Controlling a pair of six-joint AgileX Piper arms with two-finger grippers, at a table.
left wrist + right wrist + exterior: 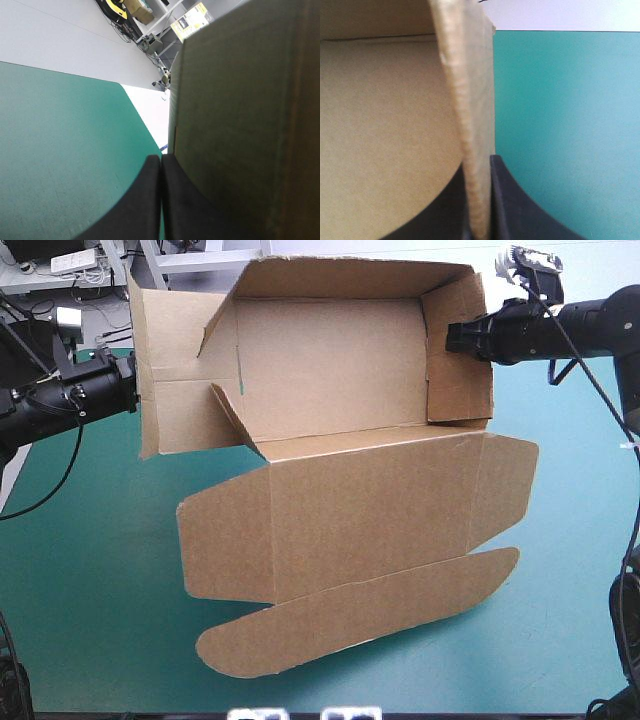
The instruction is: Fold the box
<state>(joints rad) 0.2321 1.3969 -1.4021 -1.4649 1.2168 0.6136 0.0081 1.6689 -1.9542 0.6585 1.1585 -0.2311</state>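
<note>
Table: teal-green cover (pixel 80 580); box (pixel 340 510) on it, walls raised, lid spread flat
Left gripper (pixel 161 158): fingers pressed together on the left wall
Right gripper (pixel 478 162): pinching the right wall

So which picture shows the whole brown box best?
The high view: the entire box shows there, walls raised, lid lying open. The left wrist view catches only one wall's outer face at the left gripper; the right wrist view, a wall's edge pinched in the right gripper and part of the box's inside.
</note>
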